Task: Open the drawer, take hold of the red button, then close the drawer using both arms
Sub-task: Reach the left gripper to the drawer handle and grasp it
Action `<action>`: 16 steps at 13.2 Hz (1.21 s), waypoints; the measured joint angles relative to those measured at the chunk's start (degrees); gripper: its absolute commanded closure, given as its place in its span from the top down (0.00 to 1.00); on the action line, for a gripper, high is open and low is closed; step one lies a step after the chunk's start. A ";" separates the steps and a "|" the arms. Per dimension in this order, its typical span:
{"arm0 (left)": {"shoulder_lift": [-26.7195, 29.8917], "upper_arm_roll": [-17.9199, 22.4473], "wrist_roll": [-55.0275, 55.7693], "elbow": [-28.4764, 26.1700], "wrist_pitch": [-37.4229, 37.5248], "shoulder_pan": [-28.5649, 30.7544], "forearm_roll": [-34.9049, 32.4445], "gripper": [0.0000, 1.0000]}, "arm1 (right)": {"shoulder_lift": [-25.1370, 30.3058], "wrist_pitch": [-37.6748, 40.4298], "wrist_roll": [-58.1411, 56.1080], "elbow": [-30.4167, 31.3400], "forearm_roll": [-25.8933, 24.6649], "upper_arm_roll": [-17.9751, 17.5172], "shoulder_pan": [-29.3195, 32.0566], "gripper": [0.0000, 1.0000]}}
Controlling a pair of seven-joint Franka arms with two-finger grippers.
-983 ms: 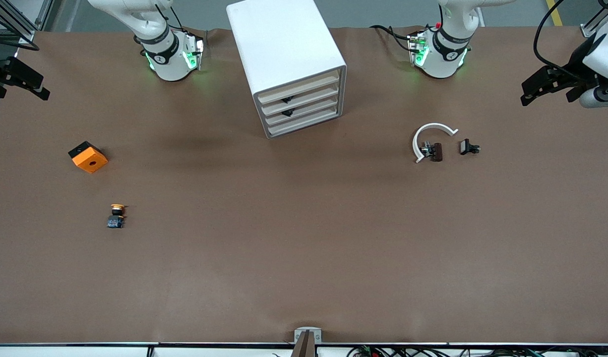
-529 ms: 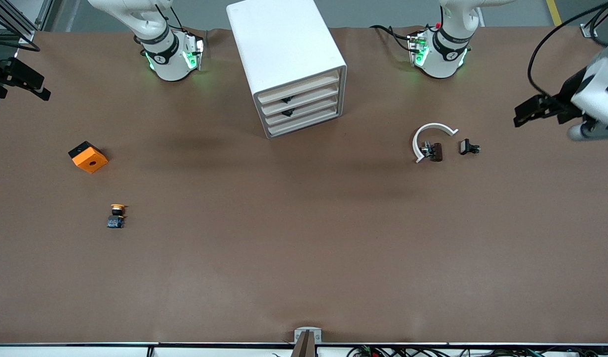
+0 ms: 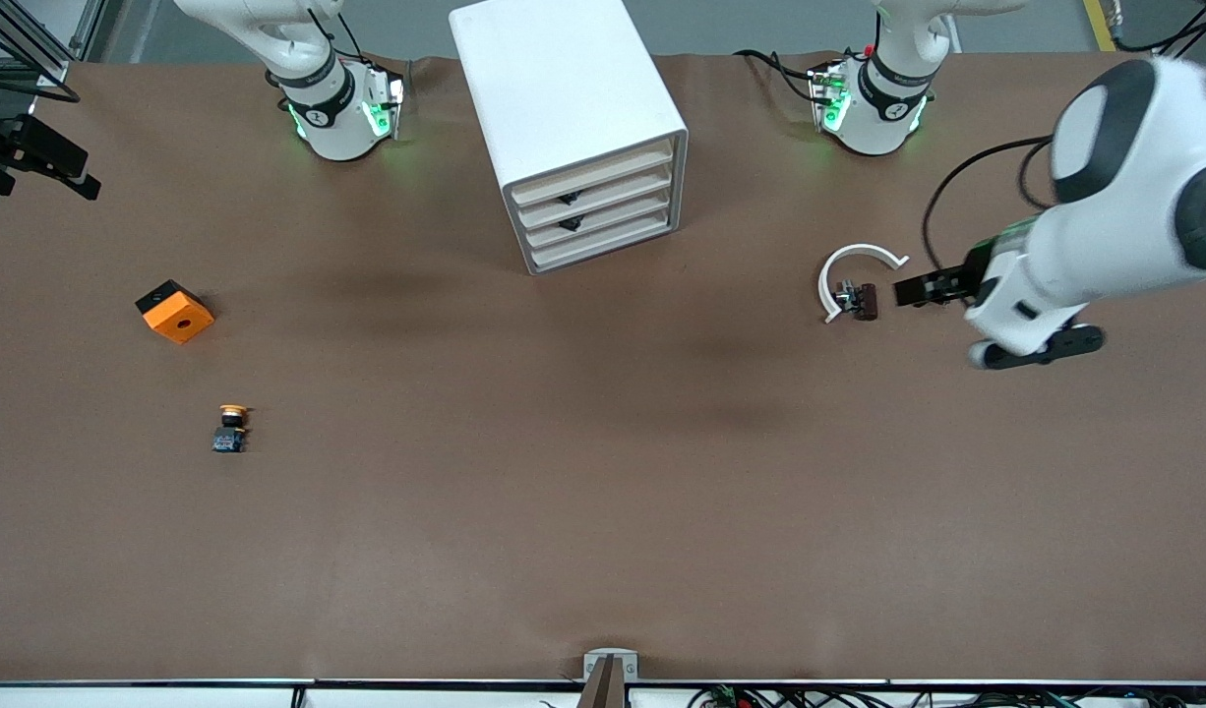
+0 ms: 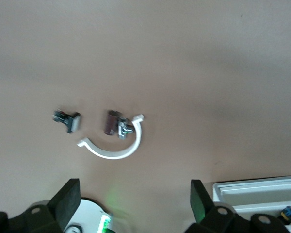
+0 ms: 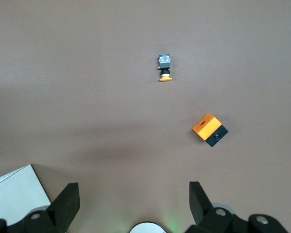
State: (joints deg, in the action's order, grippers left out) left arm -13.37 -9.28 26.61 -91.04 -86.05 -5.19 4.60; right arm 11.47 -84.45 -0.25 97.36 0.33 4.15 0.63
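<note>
Your right end effector (image 5: 133, 196) waits, fingers spread wide, at the upper left edge of the frame over the right arm's end of the surface (image 3: 603, 492). At top centre, the drawer (image 3: 595, 187) sits shut in the cabinet (image 3: 554, 79). Your left end effector (image 4: 133, 199), equally wide, hovers just beside the white arc (image 3: 859, 253).

No readable text, label, brand, number or sign anywhere. Small dark marks on the black bands of the arm bases (image 3: 332, 103), too small to make out.
</note>
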 measured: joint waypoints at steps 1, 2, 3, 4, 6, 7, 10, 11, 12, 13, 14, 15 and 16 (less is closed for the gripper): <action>-1.70 -0.07 3.52 0.07 -0.43 -2.05 0.06 1.00 | 0.00 0.00 0.00 0.00 0.00 0.00 0.00 1.00; -3.49 -0.13 7.55 0.13 -1.09 -4.28 0.10 1.00 | 0.00 0.00 0.00 0.00 0.00 0.00 0.00 1.00; -5.35 -0.18 12.12 0.19 -2.12 -6.69 0.13 1.00 | 0.00 0.00 0.00 0.01 0.00 0.00 0.00 1.00; -7.27 -0.22 17.01 0.26 -3.06 -9.04 0.14 1.00 | 0.00 -0.01 0.00 0.01 0.00 0.00 0.00 1.00; -11.40 -0.26 27.55 0.56 -4.17 -12.56 2.64 1.00 | 0.00 -0.03 0.00 0.01 0.00 0.00 0.00 1.00; -13.60 -0.26 32.78 1.06 -4.46 -13.45 5.04 1.00 | 0.00 -0.05 0.00 0.01 0.00 0.00 0.00 1.00; -18.95 -0.25 53.48 2.44 -4.53 -14.78 11.78 1.00 | 0.00 -0.10 0.00 0.01 0.00 0.01 0.00 1.00; -20.39 -0.25 61.41 2.57 -4.53 -15.15 14.65 1.00 | 0.00 -0.11 0.00 0.01 0.00 0.02 0.00 1.00; -21.85 -0.26 68.01 2.69 -4.53 -15.68 17.19 1.00 | 0.00 -0.12 0.00 0.01 0.00 0.02 0.00 1.00; -23.25 -0.27 72.61 2.91 -4.54 -16.29 19.44 1.00 | 0.00 -0.13 0.00 0.01 0.00 0.02 0.00 1.00; -24.51 -0.27 75.66 3.14 -4.53 -16.91 21.79 1.00 | 0.00 -0.17 0.00 0.01 0.00 0.02 0.00 1.00; -25.63 -0.25 77.84 3.31 -4.51 -17.41 24.70 1.00 | 0.00 -0.21 0.00 0.01 0.00 0.03 0.00 1.00; -26.72 -0.25 79.94 3.37 -4.48 -17.73 28.53 1.00 | 0.00 -0.25 0.00 0.01 0.00 0.03 0.00 1.00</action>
State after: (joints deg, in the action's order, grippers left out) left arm -40.09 -9.53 106.55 -87.66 -90.54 -22.92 33.13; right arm 11.47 -84.69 -0.25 97.37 0.33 4.18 0.63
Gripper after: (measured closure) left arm 0.000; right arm 0.000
